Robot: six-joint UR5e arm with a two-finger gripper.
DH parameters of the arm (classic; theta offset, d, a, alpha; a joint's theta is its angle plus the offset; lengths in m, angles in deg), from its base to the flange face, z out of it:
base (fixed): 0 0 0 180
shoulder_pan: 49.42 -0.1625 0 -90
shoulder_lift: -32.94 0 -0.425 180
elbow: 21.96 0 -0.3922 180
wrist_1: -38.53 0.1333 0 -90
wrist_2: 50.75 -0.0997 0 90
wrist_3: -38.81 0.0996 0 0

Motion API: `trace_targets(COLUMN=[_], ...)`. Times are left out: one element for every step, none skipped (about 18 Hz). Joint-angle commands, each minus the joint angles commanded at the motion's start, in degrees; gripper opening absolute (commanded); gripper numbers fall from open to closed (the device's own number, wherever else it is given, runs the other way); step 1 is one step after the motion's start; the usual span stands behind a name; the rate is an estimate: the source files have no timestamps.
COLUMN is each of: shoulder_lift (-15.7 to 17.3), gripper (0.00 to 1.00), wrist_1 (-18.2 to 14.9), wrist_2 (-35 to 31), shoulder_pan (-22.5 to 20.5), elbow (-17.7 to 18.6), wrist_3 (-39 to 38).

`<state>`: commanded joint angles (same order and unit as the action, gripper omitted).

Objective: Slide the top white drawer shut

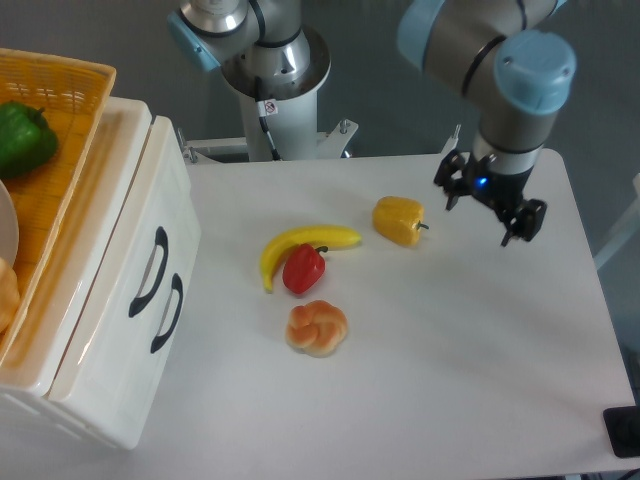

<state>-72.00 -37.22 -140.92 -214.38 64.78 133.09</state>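
Note:
The white cabinet stands at the left edge of the table. The top white drawer (120,230) is shut, flush with the cabinet front, and its dark curved handle (148,272) faces the table. The lower white drawer front (130,380) with an identical handle (168,313) sits just below it. My gripper (486,210) hangs over the right side of the table, far from the drawer. It is open and empty, with its fingers (447,188) spread apart.
An orange wicker basket (60,90) with a green pepper (22,138) sits on top of the cabinet. A banana (300,242), a red pepper (303,268), a yellow pepper (398,220) and a bread roll (317,327) lie mid-table.

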Motion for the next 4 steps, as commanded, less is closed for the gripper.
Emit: trace_targets(shoulder_lift=[0.09, 0.44, 0.44, 0.44], gripper=[1.00, 1.00, 1.00, 1.00], wrist_1=[0.00, 0.00, 0.00, 0.00], wrist_2=[0.00, 0.09, 0.44, 1.05], shoulder_pan=[-1.23, -2.55, -3.95, -4.84], elbow=[0.00, 0.00, 0.00, 0.00], wrist_3=[1.85, 3.61, 6.50, 7.92])
